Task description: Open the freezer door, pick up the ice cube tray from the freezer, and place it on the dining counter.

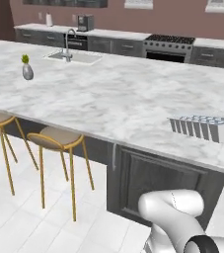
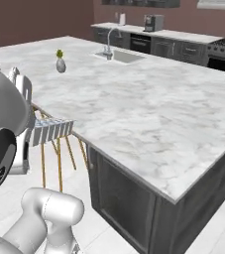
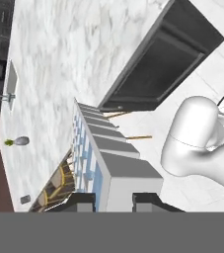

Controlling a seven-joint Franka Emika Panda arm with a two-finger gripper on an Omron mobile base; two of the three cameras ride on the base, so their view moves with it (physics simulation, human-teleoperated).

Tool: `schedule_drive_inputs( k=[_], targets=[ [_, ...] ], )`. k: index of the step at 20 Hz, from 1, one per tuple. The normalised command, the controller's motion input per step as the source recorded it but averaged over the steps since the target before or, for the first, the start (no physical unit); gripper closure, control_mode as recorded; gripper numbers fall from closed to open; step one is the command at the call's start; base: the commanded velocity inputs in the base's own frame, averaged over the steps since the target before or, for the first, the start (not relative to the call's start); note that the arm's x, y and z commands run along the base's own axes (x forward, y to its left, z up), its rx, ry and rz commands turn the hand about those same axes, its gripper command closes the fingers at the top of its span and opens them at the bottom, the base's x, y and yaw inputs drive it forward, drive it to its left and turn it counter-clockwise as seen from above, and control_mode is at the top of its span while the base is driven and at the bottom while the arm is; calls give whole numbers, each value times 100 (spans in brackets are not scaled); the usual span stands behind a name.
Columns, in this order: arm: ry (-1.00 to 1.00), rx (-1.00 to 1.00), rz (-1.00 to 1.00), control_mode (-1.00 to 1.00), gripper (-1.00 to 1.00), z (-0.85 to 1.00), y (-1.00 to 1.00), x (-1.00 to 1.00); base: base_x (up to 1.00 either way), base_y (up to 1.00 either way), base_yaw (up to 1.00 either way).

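Across the marbled counter (image 1: 108, 99) sits a sink (image 1: 76, 57); the gripper (image 3: 113, 200) pinches the tray (image 3: 111, 158), seemingly held short of the counter's edge.

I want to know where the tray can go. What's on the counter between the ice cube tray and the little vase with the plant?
Nothing: in the left base view, only bare marble of the dining counter lies between the ice cube tray and the vase.
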Motion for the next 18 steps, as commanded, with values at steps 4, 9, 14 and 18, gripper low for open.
schedule_drive_inputs(
  k=[4,9,14,18],
  targets=[
    [0,0,0,100,100,0,0,0,39,100,-38],
    [0,0,0,100,100,0,0,0,35,97,-37],
    [0,0,0,100,100,0,0,0,39,67,-29],
    [0,0,0,100,100,0,0,0,48,61,-25]
  ],
)
